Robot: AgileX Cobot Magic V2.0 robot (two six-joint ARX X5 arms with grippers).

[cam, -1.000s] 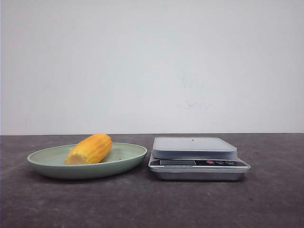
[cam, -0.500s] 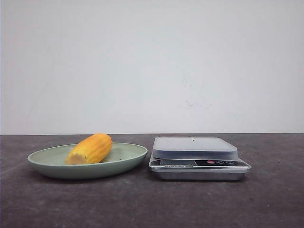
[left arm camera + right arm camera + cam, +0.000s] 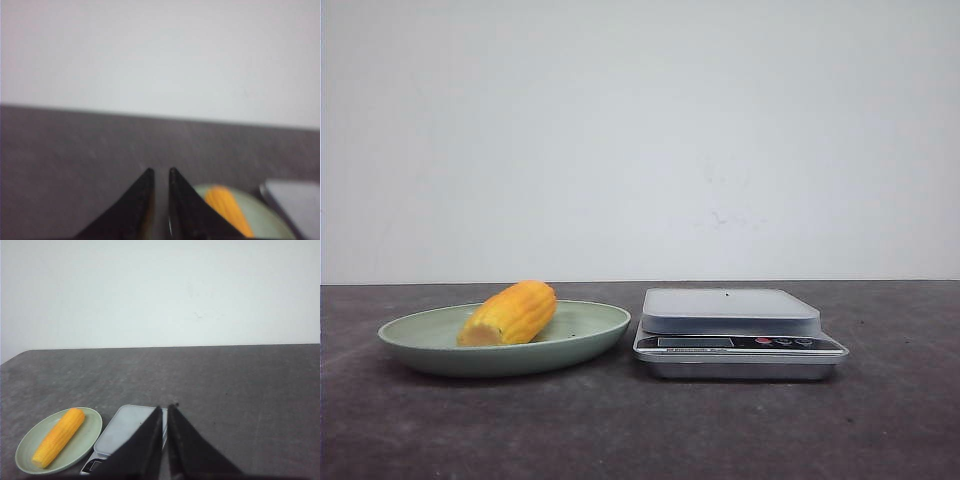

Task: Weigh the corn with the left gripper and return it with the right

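1. Far left, there's the pale green plate [image 3: 440, 335] sitting on the dark tabletop [image 3: 640, 430], and the corn [image 3: 508, 312] lies right in it, paler cut end toward the camera, ribbed body angled back and to the right.
2. Nothing is touching the corn; it rests on its side on the plate's shallow floor.
3. Just beside the plate on the right stands the kitchen scale [image 3: 738, 332], grey platform bare, display and buttons along its front edge.
4. Over to the left wrist view: the left gripper [image 3: 159, 172] has its black fingertips drawn nearly together, only a slim slit between them and nothing held. The picture is blurred, with corn and plate showing beyond the fingers.
5. Right wrist view: the right gripper [image 3: 165, 408] is likewise pinched almost shut, empty, and it hangs well above the scale, with plate and corn off to the side.
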